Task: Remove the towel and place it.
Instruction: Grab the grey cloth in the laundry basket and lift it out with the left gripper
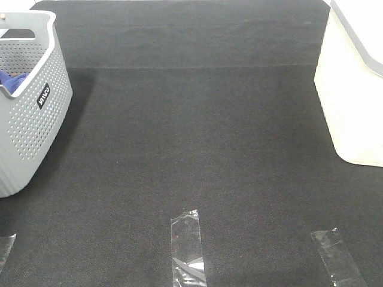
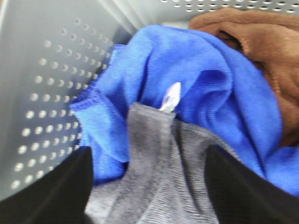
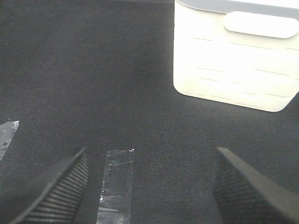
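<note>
Slate-grey ribbed towel (image 2: 154, 158), bunched in folds against blue cloth (image 2: 210, 84) inside basket (image 2: 42, 70). Left gripper (image 2: 149, 186) spread apart astride it; right gripper (image 3: 149, 186) spread wide above mat (image 3: 70, 70).

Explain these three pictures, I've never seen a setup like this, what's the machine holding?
It is a two-armed robot. One camera looks down from high on a black mat with a grey basket, a white bin and tape strips. Two more cameras ride on the wrists. The left gripper is inside the basket, fingers either side of the grey towel, next to a blue cloth and a brown cloth; whether it grips yet is unclear. The right gripper hangs open over the mat, holding nothing.
</note>
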Tool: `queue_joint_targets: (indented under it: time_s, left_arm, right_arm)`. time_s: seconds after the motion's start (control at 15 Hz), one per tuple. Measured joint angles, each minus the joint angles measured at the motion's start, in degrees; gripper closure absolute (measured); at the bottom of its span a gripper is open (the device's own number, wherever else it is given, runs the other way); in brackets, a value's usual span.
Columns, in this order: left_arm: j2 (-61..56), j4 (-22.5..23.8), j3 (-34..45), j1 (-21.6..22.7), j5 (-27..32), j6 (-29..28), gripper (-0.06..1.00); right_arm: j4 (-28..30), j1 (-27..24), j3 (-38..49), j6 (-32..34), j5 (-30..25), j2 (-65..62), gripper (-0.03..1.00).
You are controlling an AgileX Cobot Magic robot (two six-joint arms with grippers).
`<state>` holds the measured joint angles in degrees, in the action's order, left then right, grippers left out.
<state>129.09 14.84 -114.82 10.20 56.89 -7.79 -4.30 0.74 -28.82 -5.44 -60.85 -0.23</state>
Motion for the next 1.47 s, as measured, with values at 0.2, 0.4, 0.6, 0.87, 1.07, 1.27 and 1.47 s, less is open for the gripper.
queue_joint_targets:
  time_s: [0.2,0.4,0.6,0.87,1.07,1.27,1.47]
  left_arm:
    - [0.11,0.8,-0.11,0.29,1.2,0.0,0.32]
    - [0.17,0.4,-0.11,1.89,1.38,0.17,0.32]
    - [0.29,-1.55,-0.11,2.18,0.63,1.49,0.32]
    - [0.4,-1.95,-0.11,2.18,-0.11,1.49,0.41]
    - [0.4,-2.23,-0.11,2.18,-0.11,1.49,0.52]
    - [0.57,-2.35,-0.11,2.18,-0.11,1.55,0.81]
    - [0.8,-2.35,-0.11,2.18,-0.74,2.98,0.94]
  right_arm:
    - [0.0,0.0,0.0,0.0,0.0,0.0,0.27]
    - [0.0,0.0,0.0,0.0,0.0,0.0,0.27]
    - [0.0,0.0,0.0,0.0,0.0,0.0,0.27]
    - [0.0,0.0,0.0,0.0,0.0,0.0,0.27]
    - [0.0,0.0,0.0,0.0,0.0,0.0,0.27]
    - [0.0,0.0,0.0,0.0,0.0,0.0,0.27]
    - [0.0,0.0,0.0,0.0,0.0,0.0,0.27]
